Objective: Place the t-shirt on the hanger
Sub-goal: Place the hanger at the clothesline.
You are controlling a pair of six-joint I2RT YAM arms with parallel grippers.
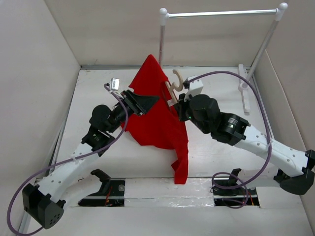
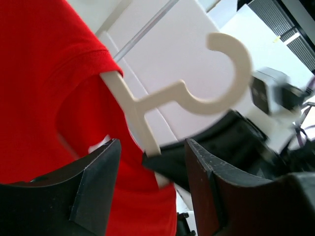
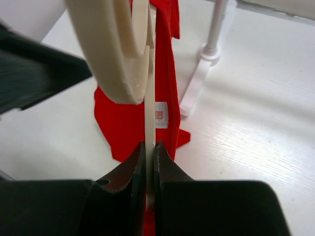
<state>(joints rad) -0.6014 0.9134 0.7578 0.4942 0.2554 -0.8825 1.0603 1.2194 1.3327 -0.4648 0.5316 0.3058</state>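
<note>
Red t-shirt [image 1: 157, 120] hangs raised over the middle of the table [image 1: 93, 88], nearer the far edge, with its tail trailing toward the near edge. Right pincer [image 3: 150, 150] is clenched on the hanger [image 2: 197, 101], gripping a thin bar edge-on, the hook clear of the cloth. Left pincer [image 2: 152, 145] stands released, jaws apart just beside the cloth, the hanger's neck showing between them. One hanger arm disappears into an opening of the shirt; whether that is collar or sleeve I cannot tell. Threading looks to be the step in hand, partly done. Next, I judge, the left pincer must catch the loose cloth and draw it over the other shoulder while the right holds steady.
</note>
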